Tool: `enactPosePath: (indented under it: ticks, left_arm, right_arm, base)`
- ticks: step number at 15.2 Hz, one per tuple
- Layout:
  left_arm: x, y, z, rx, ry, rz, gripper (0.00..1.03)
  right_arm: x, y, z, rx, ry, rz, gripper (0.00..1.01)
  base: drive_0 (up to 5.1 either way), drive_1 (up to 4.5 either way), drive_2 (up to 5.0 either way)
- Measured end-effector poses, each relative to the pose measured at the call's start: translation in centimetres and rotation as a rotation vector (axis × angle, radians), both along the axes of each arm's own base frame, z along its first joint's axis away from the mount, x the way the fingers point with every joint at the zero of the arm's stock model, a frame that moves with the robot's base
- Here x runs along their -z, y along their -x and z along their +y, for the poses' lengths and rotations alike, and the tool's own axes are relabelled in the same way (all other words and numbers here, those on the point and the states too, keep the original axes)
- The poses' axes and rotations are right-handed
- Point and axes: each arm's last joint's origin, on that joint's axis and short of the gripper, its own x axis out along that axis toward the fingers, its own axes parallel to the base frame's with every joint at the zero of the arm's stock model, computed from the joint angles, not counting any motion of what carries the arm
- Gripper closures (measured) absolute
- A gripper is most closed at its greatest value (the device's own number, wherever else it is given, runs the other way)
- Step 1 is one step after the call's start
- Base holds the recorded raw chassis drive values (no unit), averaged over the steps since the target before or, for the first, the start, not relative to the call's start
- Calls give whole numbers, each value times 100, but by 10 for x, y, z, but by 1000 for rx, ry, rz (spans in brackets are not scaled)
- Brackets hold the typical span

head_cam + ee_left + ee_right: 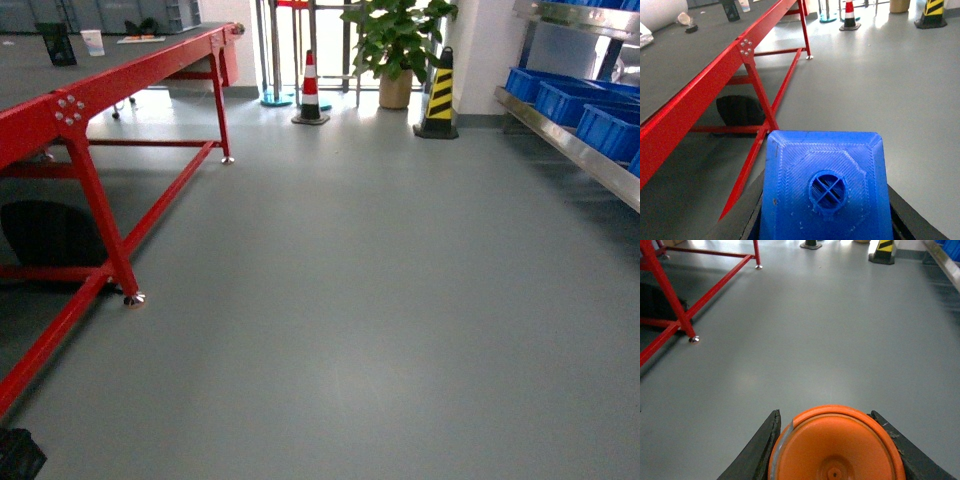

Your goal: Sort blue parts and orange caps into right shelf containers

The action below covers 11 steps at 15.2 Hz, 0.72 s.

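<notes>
In the left wrist view a blue part (pixel 826 190) with a round hole in its top face fills the lower frame, and my left gripper (pixel 825 220) is shut on it, black fingers (pixel 757 220) at both sides. My right gripper (pixel 836 450) is shut on an orange cap (pixel 836 447), whose flat top faces the camera between two black fingers (pixel 757 452). The right shelf (pixel 570 140), a steel rack, runs along the right edge of the head view with blue containers (pixel 575 100) on it. Part of one gripper shows in the head view.
A long red-framed table (pixel 110 90) stands on the left with a dark top and a foot (pixel 133 298) on the grey floor. At the back are a red-white cone (pixel 310 95), a yellow-black cone (pixel 440 100) and a potted plant (pixel 395 45).
</notes>
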Motion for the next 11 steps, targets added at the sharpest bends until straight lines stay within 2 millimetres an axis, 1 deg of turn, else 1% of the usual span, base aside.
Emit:
enactPosePath:
  ticks: [11]
  left_arm:
    - [1, 0, 0, 1, 0, 5, 58]
  right_arm:
    - [0, 0, 0, -2, -1, 1, 58]
  base:
    - [7, 422, -409]
